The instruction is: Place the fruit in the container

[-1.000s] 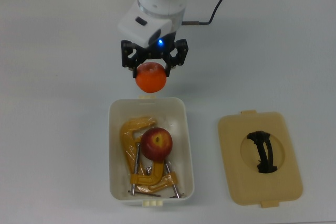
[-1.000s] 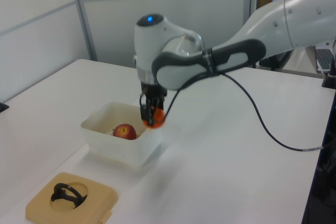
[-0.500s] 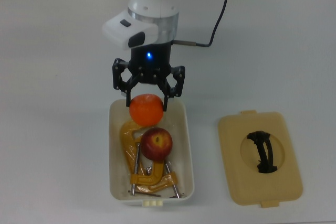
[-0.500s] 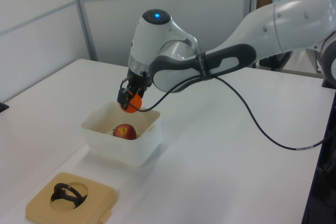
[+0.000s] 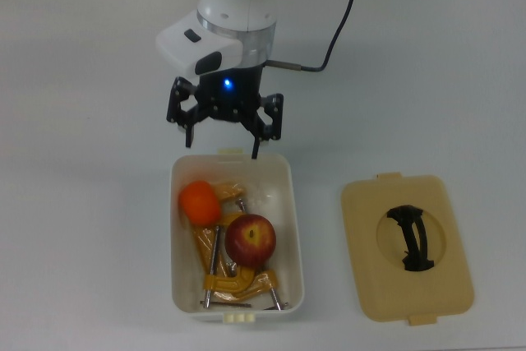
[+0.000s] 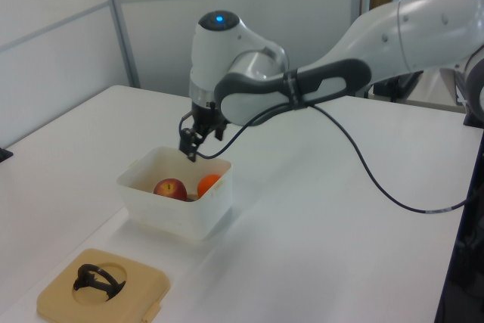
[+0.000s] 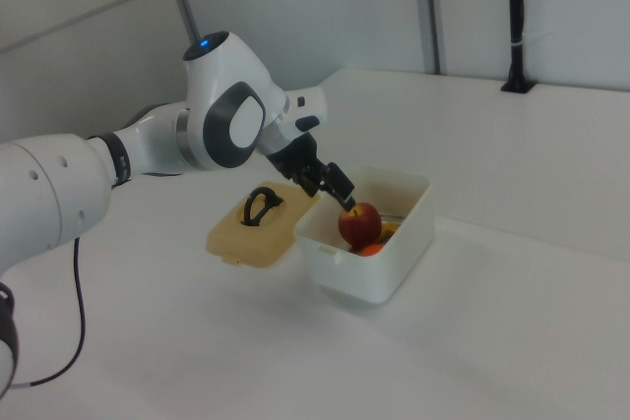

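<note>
The white container (image 5: pixel 288 228) (image 6: pixel 151 206) (image 7: pixel 409 233) holds both fruits. The orange (image 5: pixel 200 202) (image 6: pixel 209 184) (image 7: pixel 371 250) lies in its upper left part in the top view, loose. Beside it the red apple (image 5: pixel 251 240) (image 6: pixel 170 189) (image 7: pixel 360 224) rests on yellow-orange C-clamps (image 5: pixel 234 281). My gripper (image 5: pixel 222 144) (image 6: pixel 190 149) (image 7: pixel 337 186) hangs open just above the container's far rim with nothing between its fingers.
A flat beige lid (image 5: pixel 407 247) (image 6: pixel 102 289) (image 7: pixel 251 223) with a black handle lies on the white table (image 5: pixel 82 121) at the container's right in the top view. A black cable (image 5: pixel 341 6) trails from the arm across the table.
The gripper has opened and let go of the orange, which dropped into the container's upper left part in the top view. The apple shifted slightly. The gripper rose and pulled back a little.
</note>
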`<action>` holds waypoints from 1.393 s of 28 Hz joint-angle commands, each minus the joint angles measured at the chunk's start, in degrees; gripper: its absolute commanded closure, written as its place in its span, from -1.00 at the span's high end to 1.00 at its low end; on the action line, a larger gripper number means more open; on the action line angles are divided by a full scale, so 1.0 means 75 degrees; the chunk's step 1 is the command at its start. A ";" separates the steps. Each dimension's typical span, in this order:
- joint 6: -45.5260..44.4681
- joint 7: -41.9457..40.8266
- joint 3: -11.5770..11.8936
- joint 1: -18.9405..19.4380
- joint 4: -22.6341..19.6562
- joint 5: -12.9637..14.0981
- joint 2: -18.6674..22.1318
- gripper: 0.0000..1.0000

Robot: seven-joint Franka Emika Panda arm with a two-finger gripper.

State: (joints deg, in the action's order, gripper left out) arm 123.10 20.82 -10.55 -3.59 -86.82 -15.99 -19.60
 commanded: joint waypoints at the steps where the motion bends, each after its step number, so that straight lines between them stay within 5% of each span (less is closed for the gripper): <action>1: -0.1517 0.0154 0.0047 0.0069 -0.0260 0.0197 0.0679 1.00; 5: -0.2163 0.0084 0.0070 0.0069 -0.0681 0.0842 0.1381 1.00; 12: -0.2234 -0.0338 0.0070 0.0069 -0.1900 0.1112 0.2636 1.00; 20: -0.2784 -0.0373 0.0374 0.0081 -0.1843 0.1439 0.3081 1.00; 29: -0.3733 -0.0994 0.0340 0.0104 -0.1807 0.1651 0.3129 1.00; 39: -0.4074 -0.2834 0.0422 0.0057 -0.1562 0.1933 0.3094 1.00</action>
State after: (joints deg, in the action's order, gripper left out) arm 94.02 3.89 -8.36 -3.45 -98.71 -3.01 2.52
